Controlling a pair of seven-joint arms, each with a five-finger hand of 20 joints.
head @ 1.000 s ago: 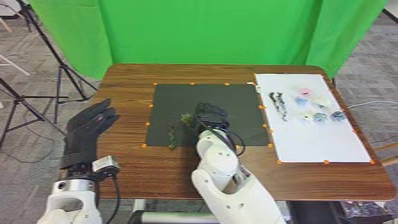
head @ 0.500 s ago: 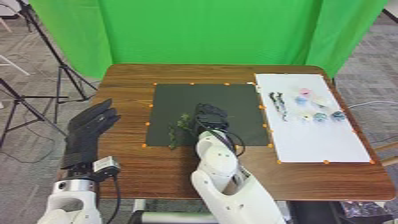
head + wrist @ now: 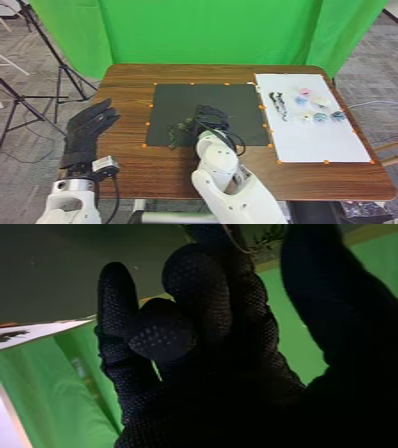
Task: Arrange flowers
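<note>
On the black mat, right hand curled in, thumb opposite, with the leafy green sprig at its fingertips – looks like a light hold, can't confirm how firm. Second green stem lies just beside, so watch for snagging leaves. Keep the wrist low and level, slide rather than lift, settle the sprig flat at its final angle, then open thumb and fingers wide before backing straight up. Pink flower and the other blooms are on the white sheet. Left hand is open, empty – keep it clear.
</note>
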